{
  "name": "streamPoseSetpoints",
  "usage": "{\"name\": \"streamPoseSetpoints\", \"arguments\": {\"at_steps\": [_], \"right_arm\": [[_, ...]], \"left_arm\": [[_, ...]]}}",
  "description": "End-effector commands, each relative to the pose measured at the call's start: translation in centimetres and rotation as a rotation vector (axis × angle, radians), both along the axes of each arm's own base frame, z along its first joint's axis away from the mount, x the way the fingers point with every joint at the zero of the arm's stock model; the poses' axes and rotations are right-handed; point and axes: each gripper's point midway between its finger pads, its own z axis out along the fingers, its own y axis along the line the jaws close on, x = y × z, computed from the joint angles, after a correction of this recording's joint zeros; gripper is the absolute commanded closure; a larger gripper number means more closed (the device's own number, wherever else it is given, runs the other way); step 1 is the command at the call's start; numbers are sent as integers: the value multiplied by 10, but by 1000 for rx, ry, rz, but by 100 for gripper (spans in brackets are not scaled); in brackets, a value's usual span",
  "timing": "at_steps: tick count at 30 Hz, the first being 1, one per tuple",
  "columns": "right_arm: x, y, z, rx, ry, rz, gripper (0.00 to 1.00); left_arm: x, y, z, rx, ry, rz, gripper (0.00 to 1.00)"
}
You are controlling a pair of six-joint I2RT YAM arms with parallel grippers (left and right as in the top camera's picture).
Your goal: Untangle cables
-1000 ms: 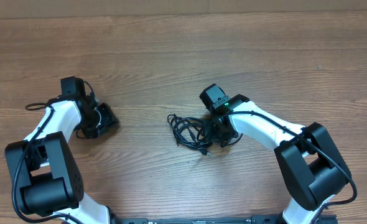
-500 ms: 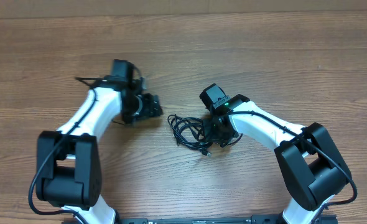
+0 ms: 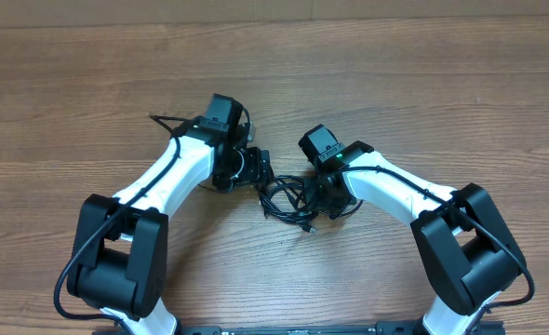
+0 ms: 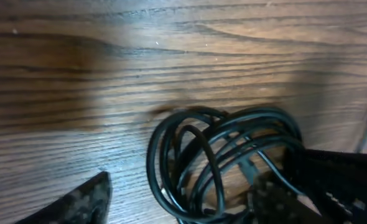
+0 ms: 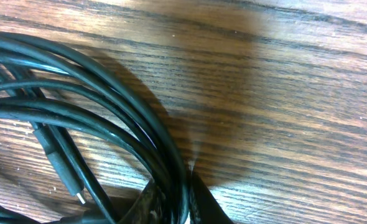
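The cables (image 3: 282, 197) lie as one tangled black coil on the wooden table between the two arms. My left gripper (image 3: 261, 173) sits at the coil's upper left edge. In the left wrist view it (image 4: 183, 205) is open, and the loops of the cables (image 4: 214, 149) lie between its wide-apart fingers (image 4: 78, 202). My right gripper (image 3: 323, 203) is at the coil's right side. In the right wrist view it (image 5: 178, 202) is shut on a bunch of cable strands (image 5: 78, 106). A plug with a small silver tip (image 5: 78, 196) lies beside that bunch.
The wooden table (image 3: 423, 84) stretches out bare behind the arms. The black body of the right gripper (image 4: 345, 180) fills the lower right of the left wrist view, close to the coil. Both arm bases stand at the table's near edge.
The left arm has swung right across the table, from the far left to the coil's edge. The right arm and the coil have stayed put.
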Motion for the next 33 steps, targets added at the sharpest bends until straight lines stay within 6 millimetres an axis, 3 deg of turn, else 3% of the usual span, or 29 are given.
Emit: {"name": "streamPoseSetpoints", "arguments": {"at_steps": [1, 5, 8, 12, 15, 23, 27, 30, 33], "right_arm": [[-12, -26, -28, -112, 42, -7, 88], [-12, -26, -28, -112, 42, -7, 88], [-12, -26, -28, -112, 41, -7, 88], [-12, -26, -28, -112, 41, -7, 87], [-12, -26, -28, -112, 42, -8, 87], [-12, -26, -28, -112, 41, -8, 87], [-10, -30, -28, -133, 28, -9, 87], [-9, -30, -28, -138, 25, -10, 87], [-9, -30, -28, -138, 25, -10, 87]], "left_arm": [[1, 12, -13, 142, -7, 49, 36], [-1, 28, -22, 252, -1, 78, 39], [4, 27, -29, 253, -7, 80, 36], [1, 26, -45, 265, 23, 72, 41], [-5, 29, -60, 286, 69, 65, 61], [-7, 45, -68, 382, 66, 26, 96], [-5, 83, -54, 606, 55, 45, 96], [3, 108, -25, 765, 43, 86, 96], [13, 119, 11, 857, 26, 132, 96]]}}
